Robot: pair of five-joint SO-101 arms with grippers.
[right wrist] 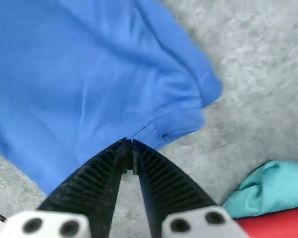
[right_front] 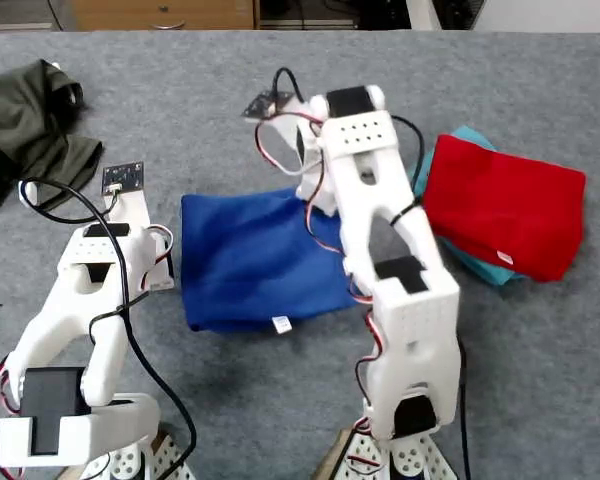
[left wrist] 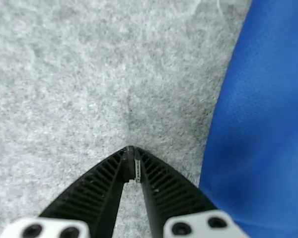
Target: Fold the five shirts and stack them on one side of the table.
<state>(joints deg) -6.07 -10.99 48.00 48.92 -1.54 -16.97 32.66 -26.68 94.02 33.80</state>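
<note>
**Grippers.** The left gripper is pressed shut with nothing between its jaws. It points down at bare grey table just beside one side edge of the blue shirt. The right gripper is likewise closed. Its tips are over the opposite edge of the blue shirt, where a sleeve hem pokes out. No cloth can be seen pinched between its jaws.

**Shirts.** The blue shirt lies between the two arms as a rough rectangle, with a small white tag at its near edge. It appears folded but is not yet on the stack. On the right gripper's side of it, well apart, the red shirt lies folded on top of the teal shirt. The teal shirt shows as a strip along the red one's edges. On the left gripper's side and farther back, the dark green shirt sits crumpled and unfolded.

**Risks, as judged.**
- The loose sleeve hem may spill out if the blue shirt is lifted by one edge, which would undo the fold.
- A pinch that takes only the top layer would peel the bundle open.
- The red shirt sits off-centre on the teal one, so a carelessly placed third shirt could slide off or drag the stack.
- The right arm's wiring hangs close to the blue cloth and could snag it.
</note>
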